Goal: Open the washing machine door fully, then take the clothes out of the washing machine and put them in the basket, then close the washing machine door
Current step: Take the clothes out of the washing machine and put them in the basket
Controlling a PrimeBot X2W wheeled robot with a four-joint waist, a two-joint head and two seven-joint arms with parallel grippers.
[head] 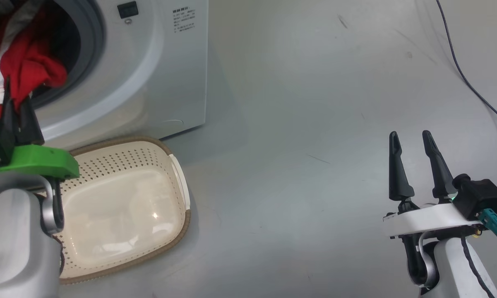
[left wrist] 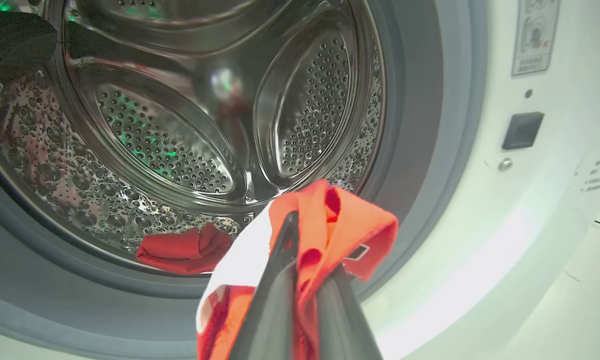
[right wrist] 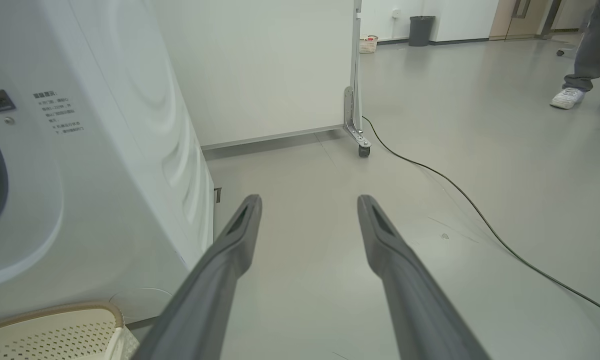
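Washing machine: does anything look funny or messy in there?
Nothing looks broken or spilled. One red garment dangles out of the washing machine, but only because the left gripper is pinching it. Another red piece lies crumpled at the front edge of the drum. The basket looks empty.

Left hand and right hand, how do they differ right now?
The left hand is shut on the clothes; the right hand is open and empty. The left hand is at the mouth of the washing machine; the right hand hangs over the floor. Both have two long dark fingers.
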